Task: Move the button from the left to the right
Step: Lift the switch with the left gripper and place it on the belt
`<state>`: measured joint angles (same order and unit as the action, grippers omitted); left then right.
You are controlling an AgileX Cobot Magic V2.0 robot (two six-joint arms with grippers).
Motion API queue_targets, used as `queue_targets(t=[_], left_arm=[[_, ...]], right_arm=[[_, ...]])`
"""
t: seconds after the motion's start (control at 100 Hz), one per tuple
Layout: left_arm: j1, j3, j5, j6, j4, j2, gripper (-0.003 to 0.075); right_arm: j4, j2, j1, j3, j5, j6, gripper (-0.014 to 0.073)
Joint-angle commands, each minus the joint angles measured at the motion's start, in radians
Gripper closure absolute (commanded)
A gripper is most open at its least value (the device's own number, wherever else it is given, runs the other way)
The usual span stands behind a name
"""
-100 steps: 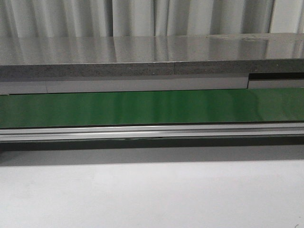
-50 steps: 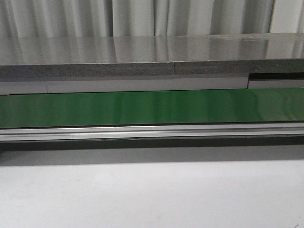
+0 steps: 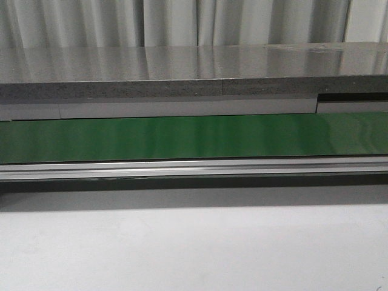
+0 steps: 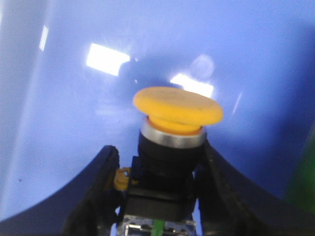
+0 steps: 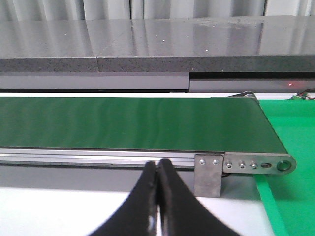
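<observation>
Your left gripper (image 4: 160,196) has its two dark fingers (image 4: 98,196) closed around the black body of the button (image 4: 174,110), one on each side, with the yellow cap standing clear above them. Behind the button you see only a glossy blue surface (image 4: 74,123) with light reflections on it; whether that is a bin or a tray, and whether the button rests on it or is lifted off it, you cannot tell from this angle.

Your right gripper (image 5: 158,196) has its fingers pressed together with nothing between them. It is pointed toward the green conveyor belt (image 5: 123,123) and its metal side rail (image 5: 98,156), with a bright green mat (image 5: 290,132) past the belt's end.

In the front view neither arm nor the button appears, only the belt (image 3: 194,136), the grey shelf (image 3: 182,73) behind it and the pale table (image 3: 194,248) in front.

Judging from this, you are early in the job: the grasp looks made, but the carry from the left side to the right is not yet done. What remains is to lift, transfer the button across, and set it down on the right. Where exactly it should land is not shown.
</observation>
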<state>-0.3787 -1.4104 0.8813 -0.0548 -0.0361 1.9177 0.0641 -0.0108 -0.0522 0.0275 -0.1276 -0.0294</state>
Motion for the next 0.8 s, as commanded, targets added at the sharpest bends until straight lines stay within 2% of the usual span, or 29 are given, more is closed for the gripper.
queue_targets(t=[0.0,0.25,0.57,0.64,0.68,0.79], left_arm=[[0.019,-0.064,0.024,-0.018,-0.026,-0.086,0.0696],[0.112,-0.099,0.109,-0.079,-0.081,-0.107,0.0696],[0.183,-0.078,0.118,-0.092,-0.079,-0.107,0.0683],[0.183,-0.078,0.12,-0.092,-0.078,-0.107,0.0643],[0.183,-0.078,0.124,-0.092,-0.078,-0.107,0.0595],[0.183,-0.078,0.13,-0.092,-0.078,-0.107,0.0398]], right_arm=[[-0.007,-0.014,0.0,-0.017,0.086,-0.002,0.0661],[-0.007,-0.014,0.0,-0.017,0.086,-0.002,0.0661],[-0.007,-0.014,0.0,-0.017,0.086,-0.002,0.0661],[-0.007,-0.014,0.0,-0.017,0.086,-0.002,0.0661],[-0.007,-0.014,0.0,-0.017,0.086,-0.002,0.0661],[-0.007,-0.014,0.0,-0.017,0.086,-0.002,0.0661]])
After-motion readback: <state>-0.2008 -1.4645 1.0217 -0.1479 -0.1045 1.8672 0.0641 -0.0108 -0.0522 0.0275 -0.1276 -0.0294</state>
